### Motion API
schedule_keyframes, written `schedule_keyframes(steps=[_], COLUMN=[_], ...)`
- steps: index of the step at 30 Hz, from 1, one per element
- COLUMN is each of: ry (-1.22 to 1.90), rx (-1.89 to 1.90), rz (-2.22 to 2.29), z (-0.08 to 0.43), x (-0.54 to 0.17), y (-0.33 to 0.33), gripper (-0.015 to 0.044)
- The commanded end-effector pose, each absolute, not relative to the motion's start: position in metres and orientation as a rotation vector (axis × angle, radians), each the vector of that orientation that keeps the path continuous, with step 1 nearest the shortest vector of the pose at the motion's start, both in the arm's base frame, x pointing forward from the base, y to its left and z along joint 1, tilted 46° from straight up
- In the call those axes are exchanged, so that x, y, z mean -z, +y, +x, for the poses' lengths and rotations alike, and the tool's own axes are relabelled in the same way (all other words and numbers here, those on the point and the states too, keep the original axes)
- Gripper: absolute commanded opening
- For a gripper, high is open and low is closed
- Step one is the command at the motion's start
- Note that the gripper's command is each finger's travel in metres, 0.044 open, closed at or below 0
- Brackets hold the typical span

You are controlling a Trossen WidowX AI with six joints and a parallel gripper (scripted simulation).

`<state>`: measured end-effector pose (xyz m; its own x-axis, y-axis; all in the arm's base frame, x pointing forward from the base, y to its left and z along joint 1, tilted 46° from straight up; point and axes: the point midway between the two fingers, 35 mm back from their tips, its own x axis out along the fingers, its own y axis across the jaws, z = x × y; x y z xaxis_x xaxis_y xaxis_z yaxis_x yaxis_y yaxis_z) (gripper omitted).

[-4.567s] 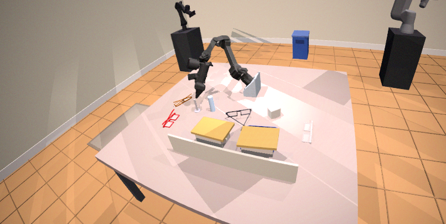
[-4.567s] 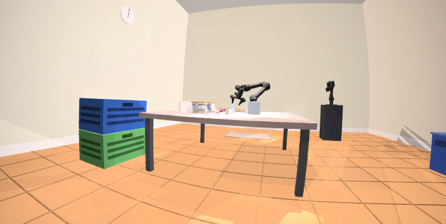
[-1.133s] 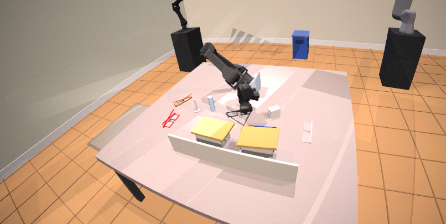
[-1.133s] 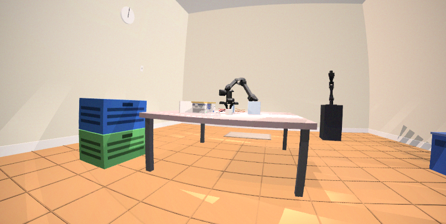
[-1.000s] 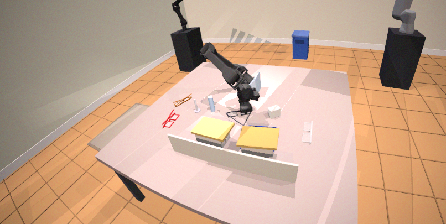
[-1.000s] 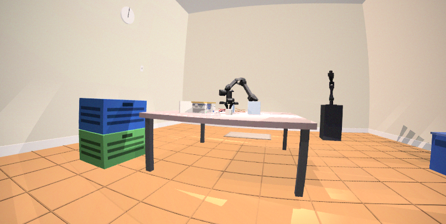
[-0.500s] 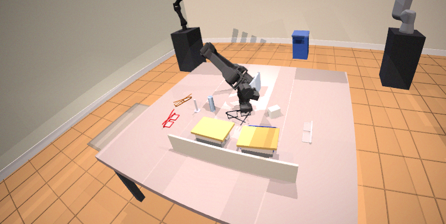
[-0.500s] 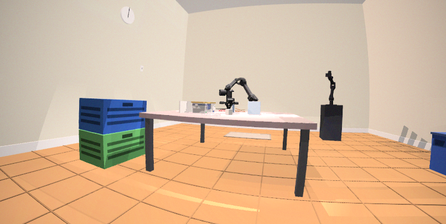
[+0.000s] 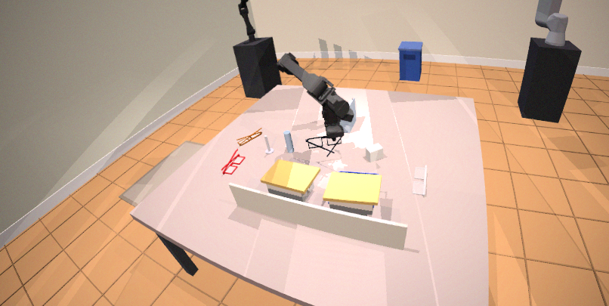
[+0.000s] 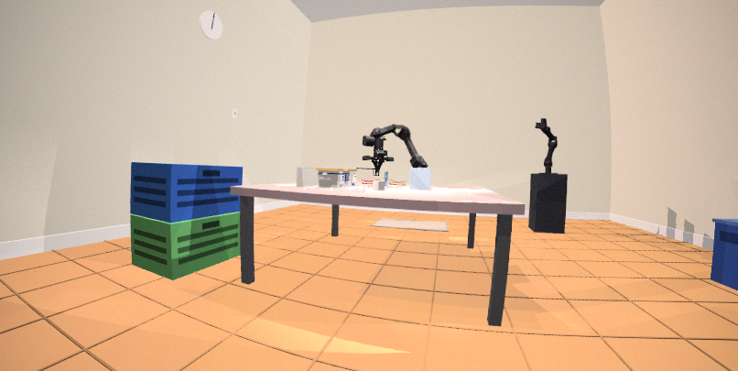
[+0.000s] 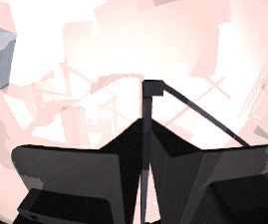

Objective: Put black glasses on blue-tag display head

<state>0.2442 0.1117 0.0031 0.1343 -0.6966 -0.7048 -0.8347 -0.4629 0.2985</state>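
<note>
My gripper (image 9: 333, 137) (image 10: 376, 172) (image 11: 144, 123) is shut on the black glasses (image 9: 331, 150) (image 11: 152, 89) and holds them above the table (image 9: 447, 141). The frame front runs between the fingers in the wrist view, with one temple slanting off to the right. Two yellow-topped blocks, a left one (image 9: 294, 174) and a right one (image 9: 353, 188), stand near the middle of the table and look like the display heads. A blue strip (image 9: 360, 172) shows along the right one's far edge. Their noses, ears and tags cannot be made out clearly.
A long low white wall (image 9: 315, 216) stands along the near side of both blocks. Around lie red glasses (image 9: 229, 171), orange glasses (image 9: 248, 137), a pale blue cylinder (image 9: 289, 141), a small white stand (image 9: 267, 143), a white cube (image 9: 374, 153) and a pale panel (image 10: 419, 179).
</note>
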Motion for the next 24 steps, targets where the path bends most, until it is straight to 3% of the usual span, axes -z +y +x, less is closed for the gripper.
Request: schedule_keyframes(steps=[1,9,24], ry=[1.531,1.547,1.615], rx=[-1.23,-1.164,-0.571], rz=[-2.226,-2.181,-1.704], z=[0.242,0.244,0.267], x=[-0.016,-0.025,-0.055], y=[0.125,0.128,0.105], gripper=[0.0,0.0,0.0])
